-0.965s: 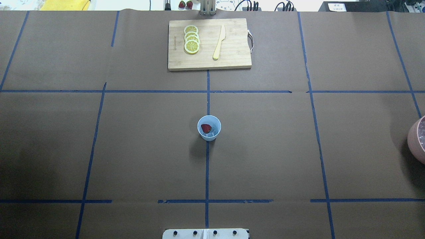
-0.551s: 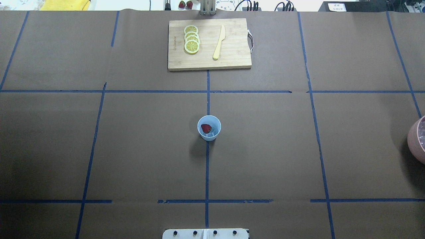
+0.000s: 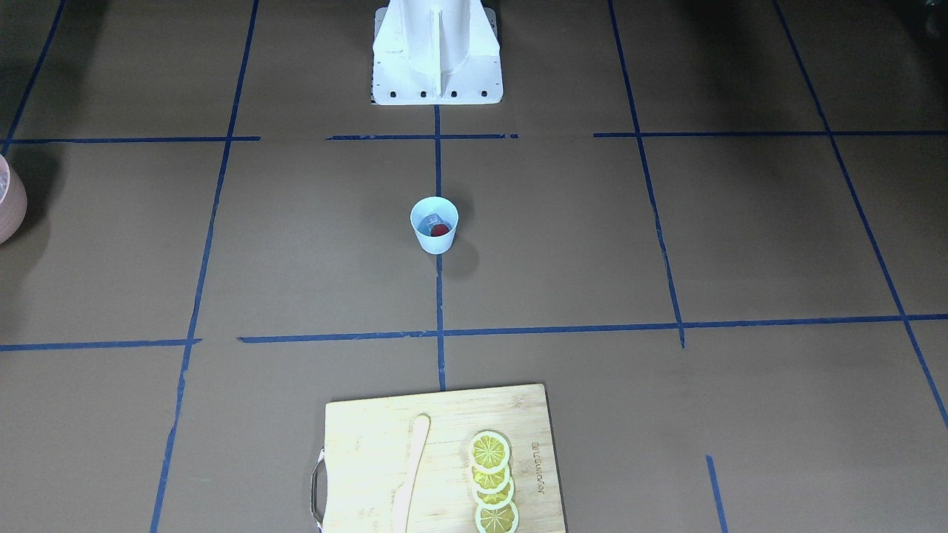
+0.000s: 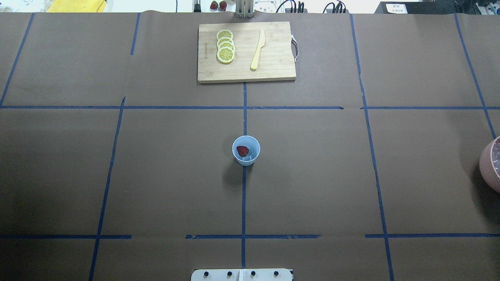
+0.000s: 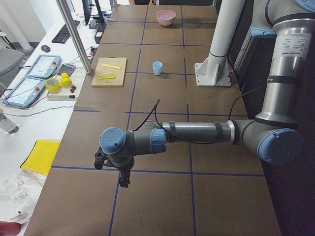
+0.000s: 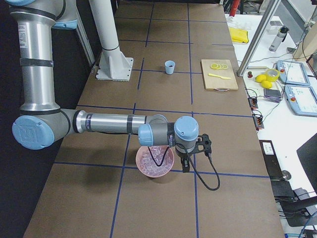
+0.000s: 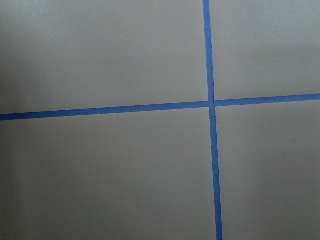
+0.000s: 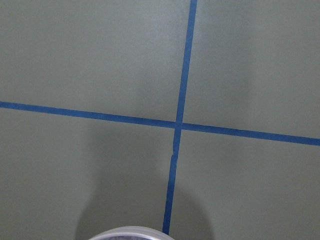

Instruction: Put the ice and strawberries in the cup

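The light-blue cup (image 4: 246, 156) stands at the table's centre on a blue tape line. Inside it lie a dark-red strawberry (image 4: 242, 150) and a clear piece of ice (image 4: 252, 154). The front-facing view shows the cup (image 3: 434, 240) with the strawberry (image 3: 440, 231) and ice (image 3: 432, 219). My left gripper (image 5: 123, 181) shows only in the exterior left view, far from the cup (image 5: 157, 68), over bare table. My right gripper (image 6: 184, 167) shows only in the exterior right view, beside the pink bowl. Both are open.
A pink bowl (image 6: 148, 171) of ice pieces (image 6: 154, 157) stands at the table's right end (image 4: 488, 164). A wooden cutting board (image 4: 273, 66) at the far edge bears lemon slices (image 4: 225, 46) and a pale knife (image 4: 258, 50). Two strawberries (image 4: 218, 5) lie beyond the table.
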